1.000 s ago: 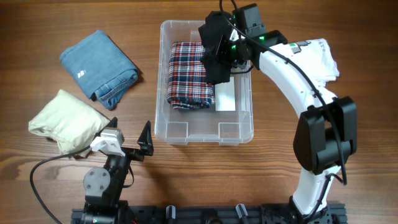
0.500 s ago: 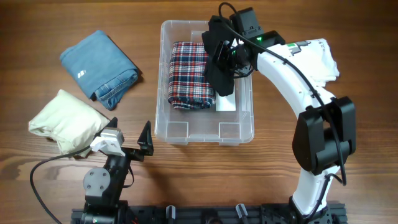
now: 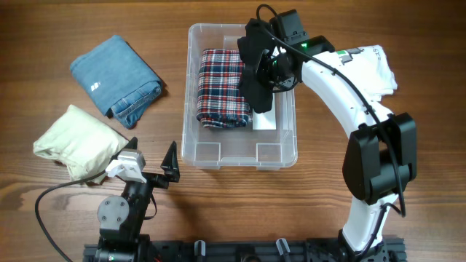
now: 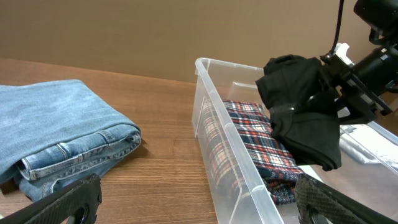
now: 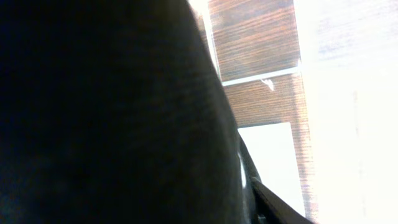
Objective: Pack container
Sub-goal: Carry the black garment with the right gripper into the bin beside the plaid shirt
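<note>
The clear plastic container [image 3: 191,94] stands mid-table with a folded plaid cloth [image 3: 222,87] in its left half and a white label [image 3: 265,116] on its base. It also shows in the left wrist view [image 4: 214,109]. My right gripper [image 3: 263,62] is shut on a black garment [image 3: 256,76] and holds it over the container's right half, above the base. The black garment [image 4: 305,112] hangs above the plaid cloth [image 4: 258,137] in the left wrist view and covers the left half of the right wrist view [image 5: 106,112]. My left gripper [image 3: 153,171] is open and empty near the table's front edge.
Folded blue jeans [image 3: 116,76] lie at the back left. A cream garment [image 3: 76,142] lies at the left, beside my left arm. A white garment [image 3: 375,69] lies right of the container, under my right arm.
My right gripper has moved a little right and toward the front with the black garment, now over the container's right half. The left arm has not moved.
</note>
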Controlling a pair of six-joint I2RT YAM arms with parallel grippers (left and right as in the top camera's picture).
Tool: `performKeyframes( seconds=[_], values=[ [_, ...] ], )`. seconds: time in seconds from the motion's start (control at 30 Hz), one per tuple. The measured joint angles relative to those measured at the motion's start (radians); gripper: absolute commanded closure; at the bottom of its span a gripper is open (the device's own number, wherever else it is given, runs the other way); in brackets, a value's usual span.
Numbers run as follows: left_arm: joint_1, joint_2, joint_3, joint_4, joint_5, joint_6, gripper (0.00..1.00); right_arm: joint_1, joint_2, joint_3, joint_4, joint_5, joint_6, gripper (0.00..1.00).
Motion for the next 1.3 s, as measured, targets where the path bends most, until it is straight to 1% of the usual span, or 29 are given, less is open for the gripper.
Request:
performKeyframes(
  seconds=[0.03, 0.13, 0.3, 0.4, 0.47, 0.6, 0.77, 0.93, 1.1, 1.17, 1.23, 1.27, 1.3],
  values=[
    [0.0, 0.0, 0.0, 0.0, 0.0, 0.0, 0.0, 0.0, 0.0, 0.0, -0.003, 0.0, -0.005, 0.72],
    [0.0, 0.0, 0.0, 0.0, 0.0, 0.0, 0.0, 0.0, 0.0, 0.0, -0.005, -0.002, -0.015, 0.8],
    [0.0, 0.0, 0.0, 0.0, 0.0, 0.0, 0.0, 0.0, -0.032, -0.001, -0.012, -0.021, -0.016, 0.78],
    [0.0, 0.0, 0.0, 0.0, 0.0, 0.0, 0.0, 0.0, -0.105, -0.002, -0.026, -0.043, -0.014, 0.77],
    [0.0, 0.0, 0.0, 0.0, 0.0, 0.0, 0.0, 0.0, -0.172, -0.002, -0.039, -0.065, -0.011, 0.75],
    [0.0, 0.0, 0.0, 0.0, 0.0, 0.0, 0.0, 0.0, -0.265, -0.002, -0.101, -0.088, 0.0, 0.73],
    [0.0, 0.0, 0.0, 0.0, 0.0, 0.0, 0.0, 0.0, -0.266, -0.002, -0.107, -0.129, 0.008, 0.72],
    [0.0, 0.0, 0.0, 0.0, 0.0, 0.0, 0.0, 0.0, -0.26, -0.002, -0.046, -0.211, 0.023, 0.69],
    [0.0, 0.0, 0.0, 0.0, 0.0, 0.0, 0.0, 0.0, -0.24, -0.002, -0.037, -0.253, 0.043, 0.67],
    [0.0, 0.0, 0.0, 0.0, 0.0, 0.0, 0.0, 0.0, -0.22, -0.002, -0.037, -0.26, 0.046, 0.64],
    [0.0, 0.001, 0.0, 0.0, 0.0, 0.0, 0.0, 0.002, -0.193, -0.005, -0.037, -0.264, 0.048, 0.57],
    [0.0, 0.002, 0.0, 0.0, 0.0, 0.0, 0.0, 0.003, -0.18, -0.009, -0.039, -0.263, 0.049, 0.47],
    [0.0, 0.002, 0.0, 0.0, 0.0, 0.0, 0.0, 0.004, -0.167, -0.014, -0.041, -0.263, 0.052, 0.33]
  ],
)
